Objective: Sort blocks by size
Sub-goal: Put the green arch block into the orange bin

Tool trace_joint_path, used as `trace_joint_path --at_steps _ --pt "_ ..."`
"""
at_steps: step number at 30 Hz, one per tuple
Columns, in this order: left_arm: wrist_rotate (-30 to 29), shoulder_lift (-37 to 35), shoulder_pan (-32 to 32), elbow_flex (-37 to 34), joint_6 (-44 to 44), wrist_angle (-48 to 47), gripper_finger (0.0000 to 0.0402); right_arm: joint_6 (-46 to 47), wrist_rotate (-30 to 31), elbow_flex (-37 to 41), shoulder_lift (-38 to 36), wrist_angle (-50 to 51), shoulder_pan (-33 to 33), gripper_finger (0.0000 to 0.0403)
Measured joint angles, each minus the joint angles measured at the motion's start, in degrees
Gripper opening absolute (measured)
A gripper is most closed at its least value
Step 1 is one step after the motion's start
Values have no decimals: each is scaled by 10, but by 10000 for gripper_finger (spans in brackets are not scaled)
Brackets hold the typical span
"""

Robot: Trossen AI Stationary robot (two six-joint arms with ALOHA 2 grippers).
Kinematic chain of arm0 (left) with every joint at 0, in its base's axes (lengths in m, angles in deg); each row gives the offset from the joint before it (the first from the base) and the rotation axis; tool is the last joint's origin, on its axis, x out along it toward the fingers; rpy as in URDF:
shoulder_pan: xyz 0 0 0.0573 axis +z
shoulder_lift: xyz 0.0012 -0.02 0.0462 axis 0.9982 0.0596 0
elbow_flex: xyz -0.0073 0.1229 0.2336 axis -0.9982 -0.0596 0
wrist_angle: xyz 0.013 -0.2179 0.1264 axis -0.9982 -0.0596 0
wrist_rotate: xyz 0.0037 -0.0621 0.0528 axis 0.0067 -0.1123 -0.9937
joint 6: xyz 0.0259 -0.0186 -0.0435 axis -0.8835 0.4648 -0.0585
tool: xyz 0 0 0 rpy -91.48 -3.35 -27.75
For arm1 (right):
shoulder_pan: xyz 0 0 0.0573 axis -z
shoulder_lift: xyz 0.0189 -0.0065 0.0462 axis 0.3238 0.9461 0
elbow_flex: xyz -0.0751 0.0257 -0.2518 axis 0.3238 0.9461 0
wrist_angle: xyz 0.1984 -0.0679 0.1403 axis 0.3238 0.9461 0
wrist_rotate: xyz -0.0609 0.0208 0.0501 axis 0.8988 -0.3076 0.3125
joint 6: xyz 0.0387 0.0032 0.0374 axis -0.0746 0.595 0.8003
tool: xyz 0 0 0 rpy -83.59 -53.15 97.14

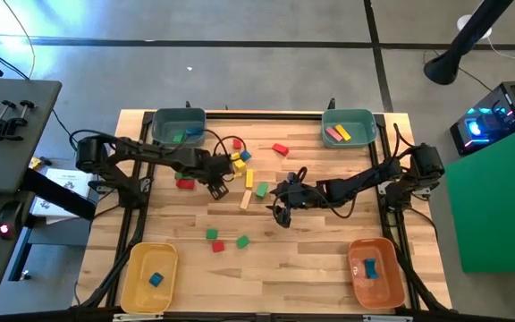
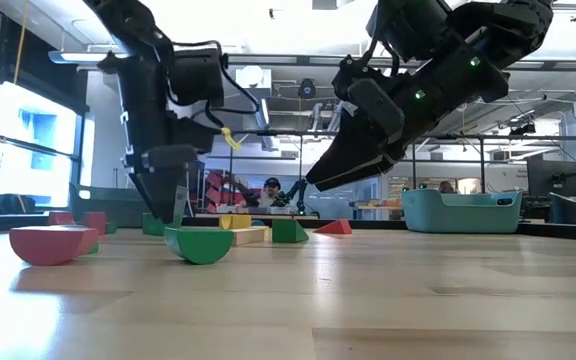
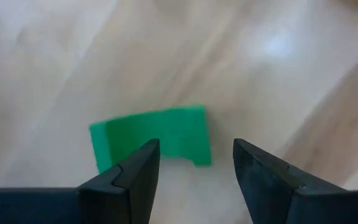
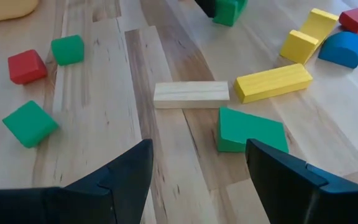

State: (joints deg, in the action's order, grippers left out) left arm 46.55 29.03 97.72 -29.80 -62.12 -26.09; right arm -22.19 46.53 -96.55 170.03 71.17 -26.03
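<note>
Wooden blocks lie scattered on the table (image 1: 329, 259). In my right wrist view I see a tan bar (image 4: 191, 94), a yellow bar (image 4: 272, 83), a green wedge block (image 4: 250, 130), a red half-round block and other green blocks (image 4: 67, 49). My left gripper (image 1: 219, 188) points steeply down, open, just above a green block (image 3: 151, 138) that lies flat on the wood ahead of its fingertips. My right gripper (image 1: 280, 213) hangs open at the table's middle, slanting down, short of the green wedge block (image 1: 262, 190).
Teal bins stand at the far left (image 1: 179, 125) and far right (image 1: 348, 125) corners, each holding blocks. A yellow bin (image 1: 150, 277) and an orange bin (image 1: 374, 268) sit at the near corners, each with a blue block. Bare wood lies between the near bins.
</note>
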Motion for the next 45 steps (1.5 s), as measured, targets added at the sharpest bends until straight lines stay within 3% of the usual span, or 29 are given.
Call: trace_joint_path --at_steps 6,15,21,27,31,33,38,43,45 --pt "-1 3 20 -28 -1 70 148 13 0 0 0 -2 0 252" --pt "19 1 26 -46 -37 95 24 58 52 0 0 -20 0 252" --pt "15 -31 -28 -21 -20 97 12 -33 44 -1 0 -62 0 252" --pt "-1 -87 -81 -15 -42 227 7 -202 59 -29 0 -74 -16 252" --pt "-25 -105 -101 -23 -93 384 7 -354 108 -40 0 -73 -21 252" --pt "3 -104 -101 -37 -113 476 7 -400 159 -47 0 -71 -20 252" --pt "95 -104 -92 -50 -108 578 6 -413 376 -73 0 -61 -33 252" --pt "152 -104 -92 -50 -100 632 6 -456 366 -89 0 -55 -52 252" --pt "161 -104 -92 -50 -90 642 6 -465 399 -96 0 -56 -59 252"
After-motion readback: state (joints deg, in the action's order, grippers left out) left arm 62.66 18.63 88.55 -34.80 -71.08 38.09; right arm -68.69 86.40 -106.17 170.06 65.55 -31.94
